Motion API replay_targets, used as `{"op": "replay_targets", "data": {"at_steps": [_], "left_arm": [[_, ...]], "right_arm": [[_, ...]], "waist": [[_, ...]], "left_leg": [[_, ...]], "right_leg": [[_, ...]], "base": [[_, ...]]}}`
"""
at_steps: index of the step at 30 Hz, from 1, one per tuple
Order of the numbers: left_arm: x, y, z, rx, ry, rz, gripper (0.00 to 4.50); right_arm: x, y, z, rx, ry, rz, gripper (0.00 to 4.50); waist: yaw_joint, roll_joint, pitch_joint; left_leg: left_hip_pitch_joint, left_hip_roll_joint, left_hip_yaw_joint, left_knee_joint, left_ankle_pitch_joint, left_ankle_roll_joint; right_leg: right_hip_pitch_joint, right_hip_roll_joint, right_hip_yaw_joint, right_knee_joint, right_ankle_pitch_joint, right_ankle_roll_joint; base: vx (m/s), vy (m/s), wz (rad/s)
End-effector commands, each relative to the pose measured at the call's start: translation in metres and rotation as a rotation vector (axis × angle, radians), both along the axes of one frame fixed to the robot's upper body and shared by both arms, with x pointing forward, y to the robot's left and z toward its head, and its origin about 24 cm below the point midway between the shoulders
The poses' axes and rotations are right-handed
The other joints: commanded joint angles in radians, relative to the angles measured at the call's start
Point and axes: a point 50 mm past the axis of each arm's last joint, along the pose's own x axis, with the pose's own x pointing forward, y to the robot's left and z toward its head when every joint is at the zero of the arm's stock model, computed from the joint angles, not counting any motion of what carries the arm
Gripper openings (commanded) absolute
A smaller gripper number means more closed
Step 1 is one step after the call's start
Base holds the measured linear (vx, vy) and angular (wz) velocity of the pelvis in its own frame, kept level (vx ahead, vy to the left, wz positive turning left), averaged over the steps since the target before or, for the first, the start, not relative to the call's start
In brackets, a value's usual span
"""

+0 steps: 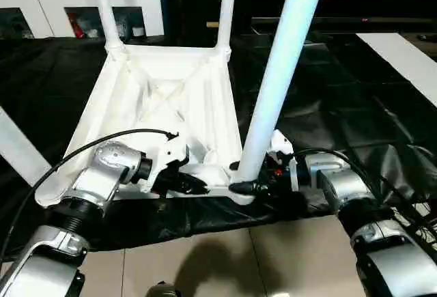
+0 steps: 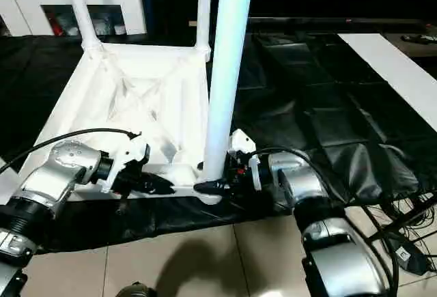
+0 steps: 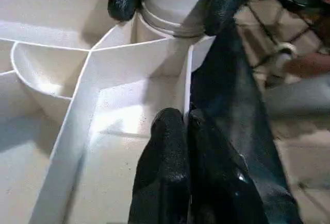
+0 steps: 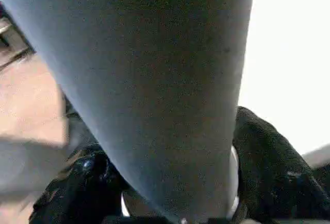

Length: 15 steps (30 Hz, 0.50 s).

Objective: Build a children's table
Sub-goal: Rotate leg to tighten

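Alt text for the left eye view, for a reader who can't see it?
The right end effector grips the base of a white leg at the near corner of the upturned children's table, while the left end effector pinches its near rim.

The table [image 1: 171, 99] is white moulded plastic, smooth with a soft sheen along its ribs. The leg [image 1: 280, 78] is the same plastic, a smooth tube with a faint gloss. Beneath lies a black sheet [image 1: 355, 112], creased and shiny like vinyl. The floor [image 1: 225, 256] is pale glossy tile that throws back shadows. The forearms [image 1: 102, 174] look like brushed silver metal. The fingers [image 3: 170, 172] are black, rubbery and glossy. The cabinet [image 1: 48, 3] is white with glass doors.
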Motion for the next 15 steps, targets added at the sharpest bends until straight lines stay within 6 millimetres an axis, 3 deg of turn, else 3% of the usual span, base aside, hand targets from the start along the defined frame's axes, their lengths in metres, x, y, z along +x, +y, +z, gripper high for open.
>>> {"op": "replay_targets", "data": {"at_steps": [1, 3, 4, 6, 7, 9, 12, 15], "left_arm": [[0.006, -0.015, 0.006, -0.05, -0.048, 0.079, 0.0], [0.008, -0.03, 0.004, -0.059, -0.07, 0.143, 0.0], [0.008, -0.033, 0.003, -0.061, -0.073, 0.153, 0.0], [0.01, -0.046, 0.001, -0.04, -0.111, 0.209, 0.0], [0.01, -0.051, 0.0, -0.037, -0.116, 0.222, 0.0], [0.012, -0.06, 0.001, -0.056, -0.118, 0.285, 0.0], [0.012, -0.069, 0.0, -0.066, -0.122, 0.327, 0.0], [0.009, -0.071, -0.002, -0.056, -0.129, 0.323, 0.0]], "right_arm": [[-0.003, 0.019, -0.007, 0.023, 0.013, -0.043, 2.56], [-0.001, 0.029, -0.017, 0.012, 0.001, -0.241, 2.55], [0.0, 0.031, -0.018, 0.012, 0.0, -0.271, 2.54], [0.001, 0.045, -0.023, 0.018, -0.002, -0.444, 2.54], [0.003, 0.051, -0.024, 0.019, 0.006, -0.511, 2.54], [0.007, 0.063, -0.022, 0.009, -0.016, -0.626, 2.54], [0.009, 0.08, -0.015, 0.008, -0.049, -0.705, 2.54], [0.009, 0.088, -0.01, 0.004, -0.1, -0.692, 2.54]], "waist": [[-0.005, 0.006, -0.058], [-0.012, 0.01, -0.055], [-0.019, 0.005, -0.052], [-0.031, 0.006, -0.052], [-0.036, 0.018, -0.054], [-0.045, 0.016, -0.055], [-0.052, 0.021, -0.056], [-0.055, 0.021, -0.059]], "left_leg": [[0.016, 0.037, -0.015, -0.073, -0.251, 0.001], [0.016, 0.036, -0.021, -0.079, -0.272, -0.021], [0.02, 0.034, -0.023, -0.081, -0.313, -0.03], [0.024, 0.033, -0.025, -0.083, -0.337, -0.039], [0.027, 0.032, -0.026, -0.085, -0.341, -0.044], [0.024, 0.031, -0.028, -0.087, -0.341, -0.054], [0.024, 0.029, -0.025, -0.085, -0.34, -0.041], [0.021, 0.026, -0.022, -0.083, -0.325, -0.029]], "right_leg": [[0.048, -0.071, 0.057, -0.082, -0.291, -0.191], [0.049, -0.073, 0.058, -0.088, -0.339, -0.168], [0.047, -0.074, 0.056, -0.097, -0.4, -0.15], [0.046, -0.074, 0.056, -0.104, -0.438, -0.136], [0.045, -0.073, 0.057, -0.106, -0.433, -0.134], [0.046, -0.07, 0.054, -0.104, -0.418, -0.132], [0.043, -0.066, 0.058, -0.103, -0.369, -0.145], [0.047, -0.061, 0.058, -0.098, -0.314, -0.149]], "base": [[0.0, 0.0, 0.0], [0.0, 0.0, 0.0], [0.0, 0.0, 0.0], [0.0, 0.0, 0.0], [0.0, 0.0, 0.0], [0.0, 0.0, 0.0], [0.0, 0.0, 0.0], [0.0, 0.0, 0.0]]}}
